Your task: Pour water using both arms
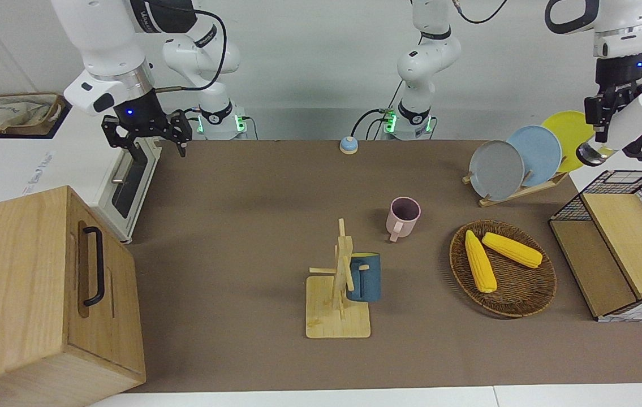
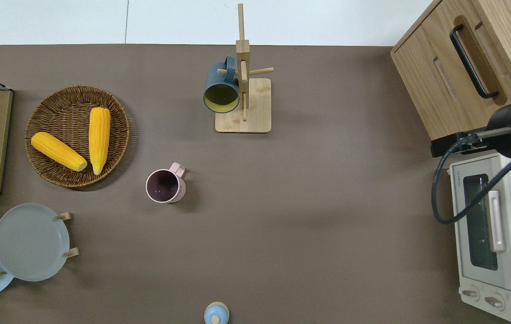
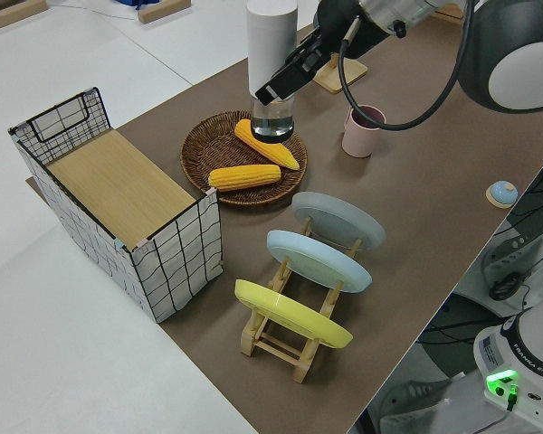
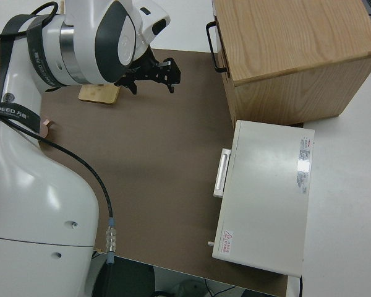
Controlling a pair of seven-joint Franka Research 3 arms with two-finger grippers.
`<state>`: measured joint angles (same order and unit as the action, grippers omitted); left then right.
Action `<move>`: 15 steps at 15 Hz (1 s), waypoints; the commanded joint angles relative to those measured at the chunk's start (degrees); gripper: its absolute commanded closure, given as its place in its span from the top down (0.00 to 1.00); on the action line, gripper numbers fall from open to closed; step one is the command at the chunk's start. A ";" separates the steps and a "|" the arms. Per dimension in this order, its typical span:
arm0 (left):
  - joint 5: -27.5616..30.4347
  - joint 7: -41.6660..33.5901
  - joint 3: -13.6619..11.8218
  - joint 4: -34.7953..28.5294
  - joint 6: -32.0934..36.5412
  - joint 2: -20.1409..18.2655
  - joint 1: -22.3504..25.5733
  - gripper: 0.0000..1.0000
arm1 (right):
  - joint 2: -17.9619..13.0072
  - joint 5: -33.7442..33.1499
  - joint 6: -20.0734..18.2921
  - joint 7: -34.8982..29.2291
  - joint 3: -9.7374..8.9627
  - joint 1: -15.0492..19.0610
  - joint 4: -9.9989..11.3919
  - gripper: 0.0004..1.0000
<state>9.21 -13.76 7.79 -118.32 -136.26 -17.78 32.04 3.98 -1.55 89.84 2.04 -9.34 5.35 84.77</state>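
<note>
My left gripper (image 1: 603, 125) (image 3: 287, 74) is shut on a white bottle (image 1: 635, 121) (image 3: 271, 34) with a clear base, held tilted in the air at the left arm's end of the table, outside the overhead view. No water shows. A pink mug (image 1: 404, 217) (image 2: 165, 186) (image 3: 363, 132) stands upright on the brown mat near the middle. A dark blue mug (image 1: 365, 278) (image 2: 222, 89) hangs on a wooden mug tree (image 1: 339, 316). My right gripper (image 1: 151, 140) (image 4: 153, 82) hangs open and empty next to the toaster oven.
A wicker basket (image 1: 524, 302) (image 2: 34, 148) with two corn cobs lies beside the pink mug. A plate rack (image 1: 516, 161), a wire basket with a wooden lid (image 1: 620, 243), a toaster oven (image 2: 485, 234), a wooden cabinet (image 1: 43, 282) and a small blue bell (image 1: 348, 145) ring the mat.
</note>
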 commanded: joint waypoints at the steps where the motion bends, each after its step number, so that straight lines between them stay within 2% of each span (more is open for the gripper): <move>1: 4.58 -7.05 -2.86 7.04 0.73 5.46 0.31 0.00 | -0.02 1.11 -0.81 1.12 -0.06 0.28 -0.57 0.99; 4: 10.11 -12.76 -4.53 12.92 0.73 12.04 0.39 0.00 | -0.02 1.11 -0.81 1.12 -0.06 0.28 -0.57 0.99; 8: 14.08 -17.87 -5.24 21.97 0.73 20.57 1.18 0.00 | -0.02 1.11 -0.81 1.12 -0.06 0.28 -0.57 0.99; 10: 14.96 -20.59 -5.24 22.69 -0.05 23.30 1.27 0.00 | -0.02 1.11 -0.81 1.12 -0.06 0.28 -0.57 0.99; 13: 21.19 -27.69 -5.77 23.66 -0.67 26.30 1.80 0.00 | -0.02 1.11 -0.81 1.12 -0.06 0.28 -0.57 0.99; 15: 22.17 -30.70 -5.77 24.01 -3.21 28.23 1.80 0.00 | -0.02 1.11 -0.81 1.12 -0.06 0.28 -0.57 0.99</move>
<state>28.20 -39.06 1.96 -97.89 -136.90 7.38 33.13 3.98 -1.55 89.84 2.04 -9.34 5.34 84.77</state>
